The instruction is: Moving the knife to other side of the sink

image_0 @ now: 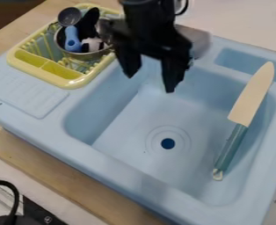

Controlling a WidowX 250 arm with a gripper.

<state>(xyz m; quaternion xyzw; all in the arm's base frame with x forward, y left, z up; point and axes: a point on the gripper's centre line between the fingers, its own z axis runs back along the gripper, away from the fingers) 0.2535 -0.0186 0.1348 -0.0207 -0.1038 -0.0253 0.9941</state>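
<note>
a black gripper (149, 83) hung over the blue sink (105, 165), its fingers parted. the knife (252, 99) lay well apart, right of it in view.

The camera looks down at a slant from beyond the near rim of the sink (120, 175), facing across it, with the rack (76, 83) at upper left; it seems fairly close, though its height is hard to judge

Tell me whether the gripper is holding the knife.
No, the gripper hangs open above the basin, apart from the knife at the picture's right.
</note>
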